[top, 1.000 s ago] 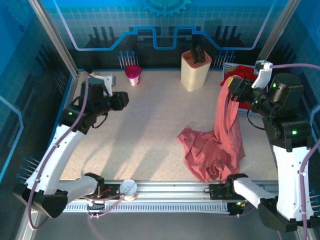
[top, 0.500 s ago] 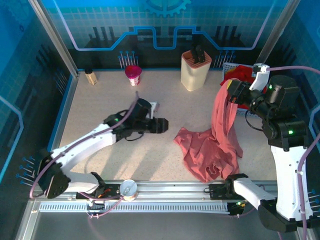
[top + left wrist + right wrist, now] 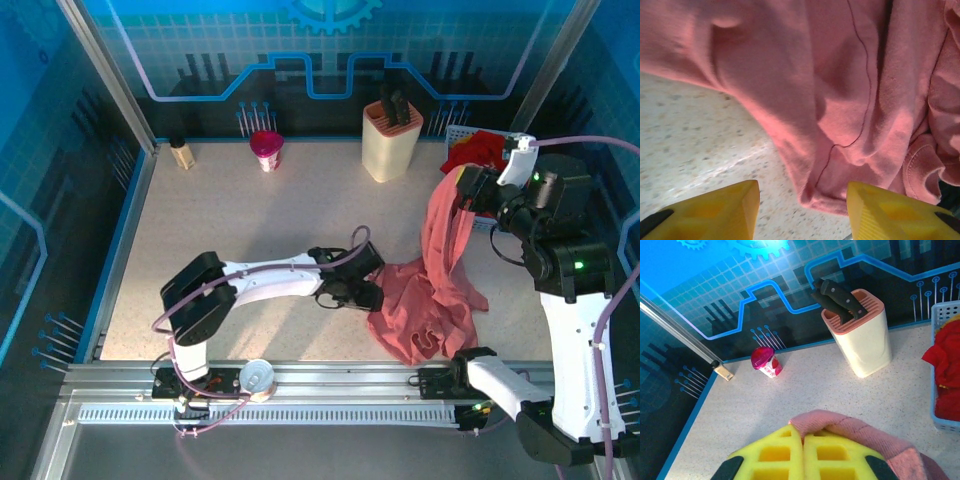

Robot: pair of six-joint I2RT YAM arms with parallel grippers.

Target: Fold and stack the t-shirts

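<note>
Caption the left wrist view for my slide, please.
Open left gripper poised at the hem of the salmon-pink t-shirt on the speckled table.

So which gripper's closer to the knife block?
Right. The right gripper is beside the knife block; the left gripper is well in front of it, at the pink t-shirt.

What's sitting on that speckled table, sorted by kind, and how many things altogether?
Pink t-shirt: 1
Heap of red clothes: 1
Light blue basket: 1
Knife block: 1
Pink cup: 1
Small bottle: 1
Total: 6
</note>
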